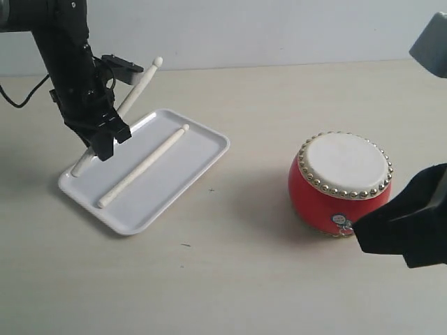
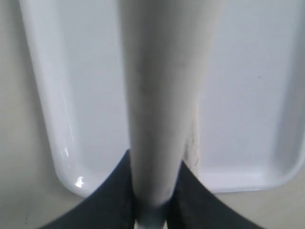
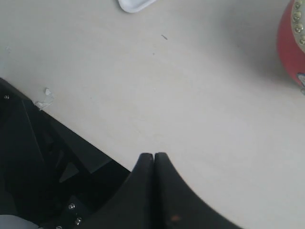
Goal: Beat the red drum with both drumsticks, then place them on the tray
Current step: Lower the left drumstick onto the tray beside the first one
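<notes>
The white tray (image 1: 198, 156) lies at the left of the table, and one drumstick (image 1: 143, 167) lies flat along it. My left gripper (image 1: 105, 137) is shut on the second drumstick (image 1: 137, 86), which slants with its butt end down at the tray's left corner and its tip up and back. In the left wrist view this drumstick (image 2: 162, 95) fills the middle, clamped between dark fingers over the tray (image 2: 248, 95). The red drum (image 1: 342, 185) stands at the right. My right gripper (image 3: 154, 156) is shut on nothing, high above the table near the drum (image 3: 291, 43).
A dark frame (image 3: 52, 162) below the table edge shows in the right wrist view, beside a corner of the tray (image 3: 136, 5). The right arm's dark body (image 1: 408, 223) stands in front of the drum. Bare beige tabletop (image 1: 230, 265) lies between tray and drum.
</notes>
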Controlling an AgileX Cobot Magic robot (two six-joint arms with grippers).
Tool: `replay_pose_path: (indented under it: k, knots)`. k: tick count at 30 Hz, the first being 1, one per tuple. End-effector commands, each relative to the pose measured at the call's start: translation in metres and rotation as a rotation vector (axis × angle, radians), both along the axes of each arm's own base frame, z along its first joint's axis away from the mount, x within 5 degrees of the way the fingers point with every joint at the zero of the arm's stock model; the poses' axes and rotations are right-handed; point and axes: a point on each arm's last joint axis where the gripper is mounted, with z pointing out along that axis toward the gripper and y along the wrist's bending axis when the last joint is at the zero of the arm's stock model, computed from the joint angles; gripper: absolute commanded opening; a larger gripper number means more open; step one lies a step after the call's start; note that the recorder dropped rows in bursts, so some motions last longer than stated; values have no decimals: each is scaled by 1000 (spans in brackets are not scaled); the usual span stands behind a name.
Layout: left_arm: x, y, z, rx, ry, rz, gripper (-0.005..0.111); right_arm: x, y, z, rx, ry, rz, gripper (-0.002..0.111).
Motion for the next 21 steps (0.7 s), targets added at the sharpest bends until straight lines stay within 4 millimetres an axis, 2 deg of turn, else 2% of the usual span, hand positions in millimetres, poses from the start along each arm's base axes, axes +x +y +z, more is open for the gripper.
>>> replay_pose_path:
  k: [1,5,10,21]
  knots:
    - [0,-6,-4,1,6,-10,0,-1,-1,0,-1,-5,3,0]
    - [-1,-10,-6,-17,24,48,0,-2,-1,0,1,-4,3,0]
    - [-5,-21,-11,-9,32,17,0,-2,-1,0,1,-4,3,0]
    - [-7,-18,-36,40,88,8,0,-2,-1,0,4,2,3,0]
